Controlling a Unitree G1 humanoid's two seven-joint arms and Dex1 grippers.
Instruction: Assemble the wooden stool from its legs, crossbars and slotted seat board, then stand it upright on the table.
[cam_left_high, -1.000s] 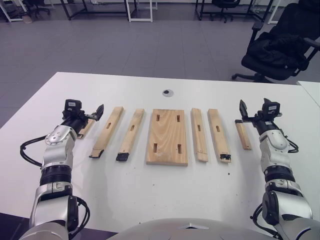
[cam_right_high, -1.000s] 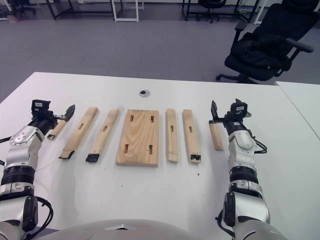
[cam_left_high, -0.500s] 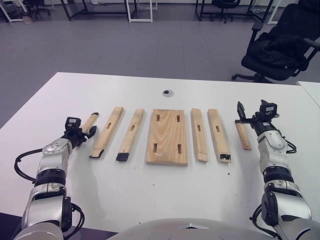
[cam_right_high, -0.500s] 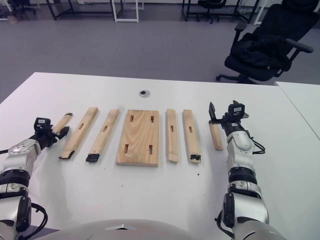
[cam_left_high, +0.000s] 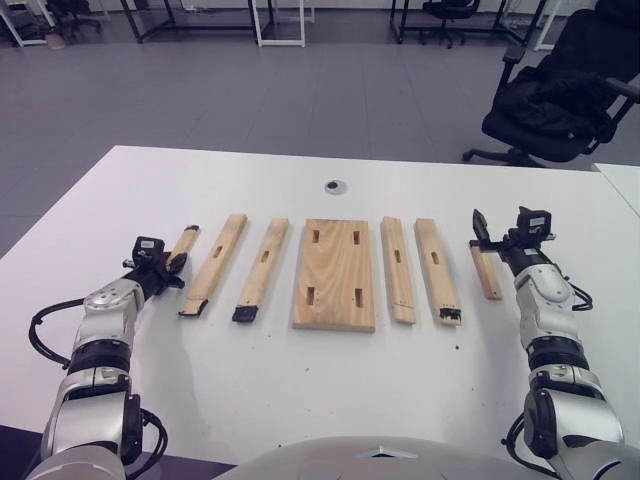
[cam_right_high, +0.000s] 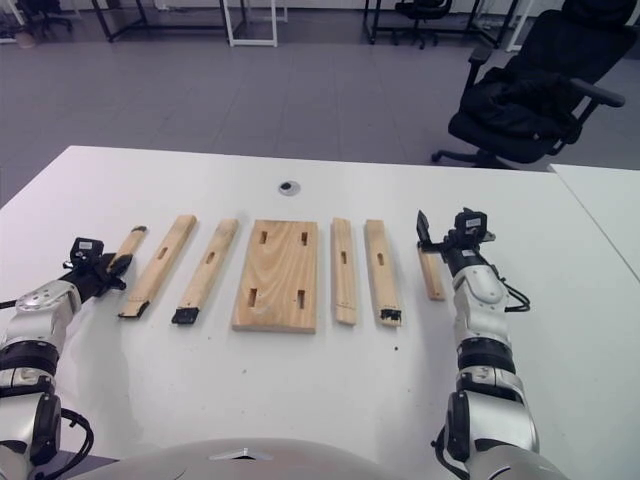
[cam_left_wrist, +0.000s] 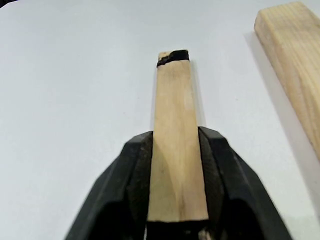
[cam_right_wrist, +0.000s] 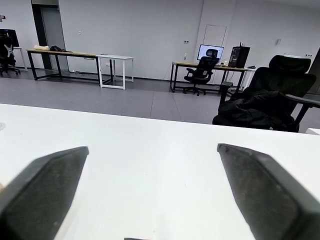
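The slotted seat board (cam_left_high: 335, 272) lies flat at the middle of the white table (cam_left_high: 330, 390). Two legs (cam_left_high: 215, 262) (cam_left_high: 262, 267) lie to its left and two more (cam_left_high: 398, 282) (cam_left_high: 438, 270) to its right. A short crossbar (cam_left_high: 183, 243) lies at the far left, flat on the table. My left gripper (cam_left_high: 165, 270) is shut on its near end, and the fingers (cam_left_wrist: 135, 165) press both of its sides. A second crossbar (cam_left_high: 487, 275) lies at the far right. My right gripper (cam_left_high: 490, 235) hangs open over its far end, holding nothing.
A round cable grommet (cam_left_high: 335, 185) sits in the table beyond the seat board. A black office chair (cam_left_high: 560, 90) stands on the floor behind the table's right side. Bare tabletop runs along the near edge in front of the parts.
My left gripper has come down from above the left crossbar's far end, drawn back to its near end and shut on it. The right gripper has barely shifted.
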